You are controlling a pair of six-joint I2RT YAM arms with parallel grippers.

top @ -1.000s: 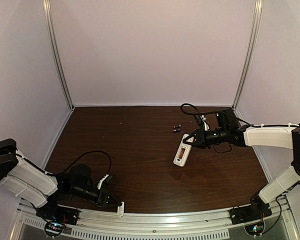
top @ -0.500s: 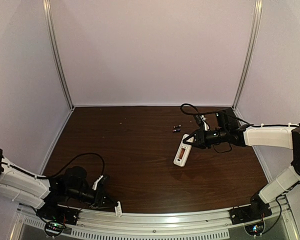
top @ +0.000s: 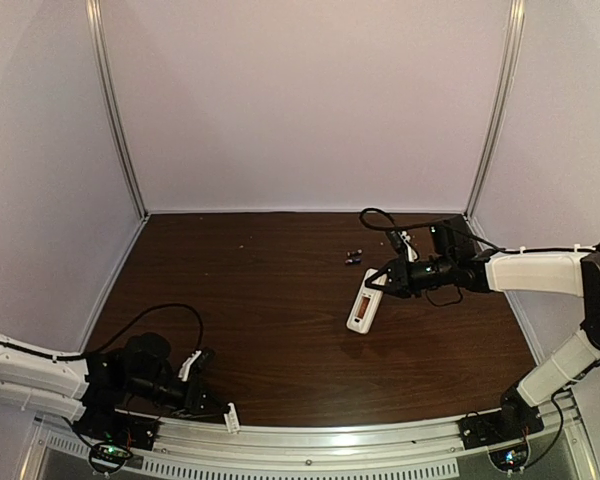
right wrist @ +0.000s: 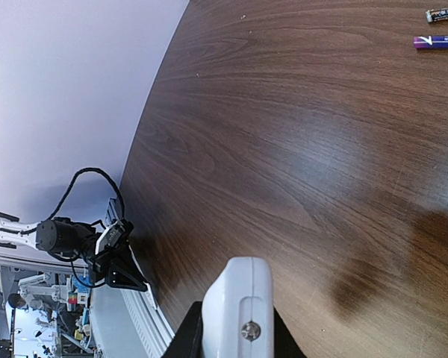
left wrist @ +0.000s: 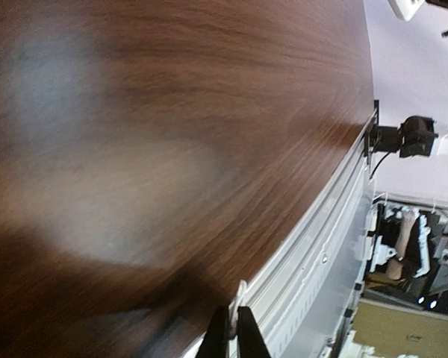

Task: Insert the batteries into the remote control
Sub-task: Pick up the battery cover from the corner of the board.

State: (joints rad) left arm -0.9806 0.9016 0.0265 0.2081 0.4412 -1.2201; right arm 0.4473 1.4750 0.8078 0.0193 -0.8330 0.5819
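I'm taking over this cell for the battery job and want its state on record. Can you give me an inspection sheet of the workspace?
Surface: dark wood-grain table, glossy, no spills seen.
Job's things: white remote control right of centre, gripped at its far end; two batteries lie loose on the table just beyond it, not yet loaded.
Clutter: nothing seen.
Grippers: right gripper shut on the remote control; left gripper shut on the remote's small white battery cover, low at the near-left edge.
Cables: black cable loops over the table by the left arm; another cable loop sits behind the right wrist.
Surroundings: plain pale walls, metal frame posts, metal rail along the near edge.
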